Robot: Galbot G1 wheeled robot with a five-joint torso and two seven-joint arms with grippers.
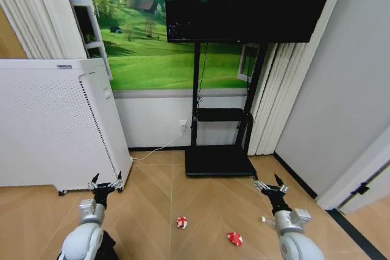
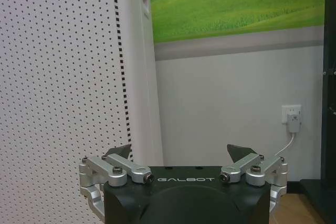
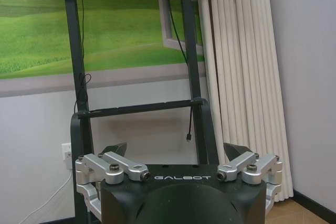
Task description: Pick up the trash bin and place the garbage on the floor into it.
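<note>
A: What's the biggest thing out front?

B: The white appliance (image 1: 52, 123), perforated all over, standing on the wood floor (image 1: 152, 193) at the robot's left. Next to it, the wall with the meadow mural (image 1: 152, 35), then the black screen (image 1: 244, 1) on its black stand (image 1: 219, 144), whose base plate rests on the floor. Pale curtains (image 1: 271, 98) hang just right of the stand.

A: And the arms?

B: Both held low and forward. The left gripper (image 1: 105, 184) hovers above the floor just in front of the appliance's lower corner, fingers spread wide, nothing between them. The left wrist view shows the same gripper (image 2: 181, 153) facing the appliance (image 2: 63, 66) and a wall socket (image 2: 292, 116) with a plug in it.

A: The right one?

B: The right gripper (image 1: 270, 186) hangs near the stand's base, also wide apart and empty. In its wrist view that gripper (image 3: 176, 153) points at the stand (image 3: 136, 108) and curtains (image 3: 239, 72).

A: Any garbage?

B: On the floor between the arms: a red-and-white scrap (image 1: 181, 223) and, well apart to its right, a red wrapper (image 1: 234, 238). A small item (image 1: 265, 219) lies just beside the right arm; I cannot tell what it is.
</note>
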